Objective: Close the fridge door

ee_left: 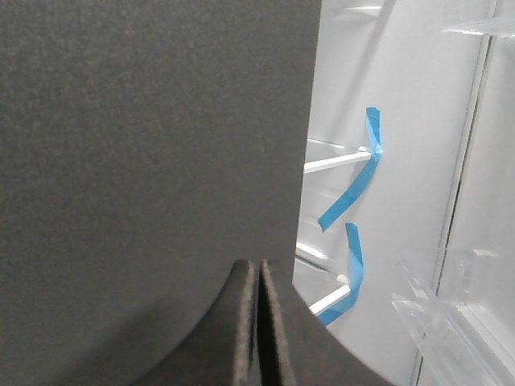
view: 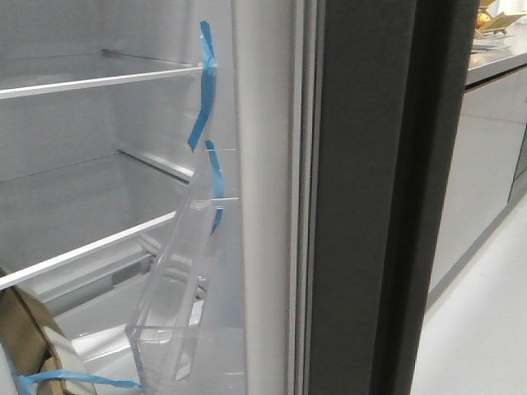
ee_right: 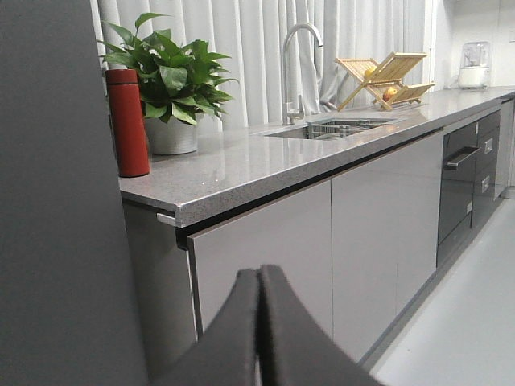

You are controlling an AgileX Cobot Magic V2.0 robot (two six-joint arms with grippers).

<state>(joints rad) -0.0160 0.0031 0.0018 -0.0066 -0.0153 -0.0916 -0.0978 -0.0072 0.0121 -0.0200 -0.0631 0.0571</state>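
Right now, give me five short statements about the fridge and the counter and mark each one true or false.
1. The fridge door is fully shut. False: it stands open, with white shelves and blue tape strips in view.
2. A clear plastic bin sits tilted inside the fridge. True.
3. The left gripper has its fingers spread wide. False: its fingers are pressed together, close to a dark-grey panel.
4. A red bottle stands on the counter beside a potted plant. True.
5. The right gripper is clamped on the faucet. False: it is shut on nothing, away from the sink.
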